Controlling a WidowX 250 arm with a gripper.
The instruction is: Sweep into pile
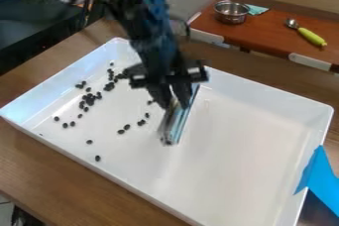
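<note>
In the camera view my gripper [173,102] hangs over the middle of the white tray [245,170], shut on a short, shiny metal bar [177,121] whose lower edge is at the tray floor. Left of the bar, small black beans [90,99] lie scattered, densest in the tray's left part. Some beans [121,131] lie close to the bar's left side, and single ones [97,158] are nearer the front wall. The arm covers part of the tray's back.
Raised tray walls surround the work area. Blue tape [317,175] covers part of the right rim. Behind the tray, a brown board [265,34] holds a metal bowl [231,12], a teal cloth [255,10] and a green-handled spoon [310,35].
</note>
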